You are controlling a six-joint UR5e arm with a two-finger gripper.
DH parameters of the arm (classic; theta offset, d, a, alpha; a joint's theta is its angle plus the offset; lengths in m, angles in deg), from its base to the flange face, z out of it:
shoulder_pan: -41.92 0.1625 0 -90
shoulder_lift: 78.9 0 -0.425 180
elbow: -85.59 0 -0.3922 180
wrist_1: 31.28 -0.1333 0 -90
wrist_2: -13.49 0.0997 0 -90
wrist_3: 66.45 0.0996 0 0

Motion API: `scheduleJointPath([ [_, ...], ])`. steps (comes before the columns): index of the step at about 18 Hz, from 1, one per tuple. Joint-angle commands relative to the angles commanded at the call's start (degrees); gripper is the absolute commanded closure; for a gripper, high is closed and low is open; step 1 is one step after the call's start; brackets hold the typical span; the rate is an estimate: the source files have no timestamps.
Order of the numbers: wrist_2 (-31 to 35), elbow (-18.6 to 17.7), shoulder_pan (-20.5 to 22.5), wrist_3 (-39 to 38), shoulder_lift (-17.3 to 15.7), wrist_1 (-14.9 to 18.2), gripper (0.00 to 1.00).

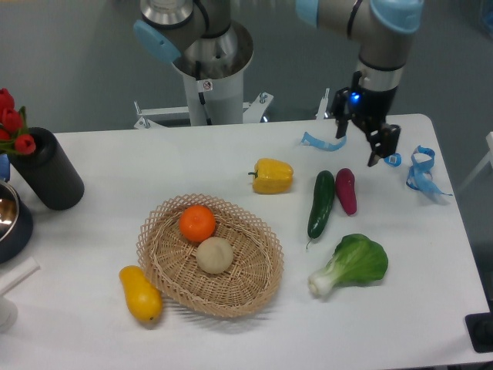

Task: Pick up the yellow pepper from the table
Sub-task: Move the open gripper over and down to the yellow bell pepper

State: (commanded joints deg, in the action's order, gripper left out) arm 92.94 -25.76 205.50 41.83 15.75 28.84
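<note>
The yellow pepper (272,176) lies on the white table (139,162) just behind the wicker basket, its stem stub pointing left. My gripper (357,146) hangs above the table's back right, over the space beyond the cucumber and the purple vegetable. Its two dark fingers are spread apart with nothing between them. The pepper is well to the left of the gripper and lower, untouched.
A wicker basket (254,270) holds an orange (198,223) and a pale round fruit (214,254). A yellow-orange pear-shaped fruit (140,294) lies at its left. A cucumber (321,203), a purple vegetable (346,190) and a bok choy (351,264) sit right of the pepper. Blue ribbon scraps (420,171) lie at the back right; a black vase (48,169) stands far left.
</note>
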Motion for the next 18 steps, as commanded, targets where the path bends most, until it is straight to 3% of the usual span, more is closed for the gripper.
scheduleJointPath([
  [11, 0.4, -4.1, -6.6, 0.7, 5.6, -0.7, 0.0],
  [18, 5.3, -5.8, -8.2, 2.5, 5.7, -0.7, 0.0],
])
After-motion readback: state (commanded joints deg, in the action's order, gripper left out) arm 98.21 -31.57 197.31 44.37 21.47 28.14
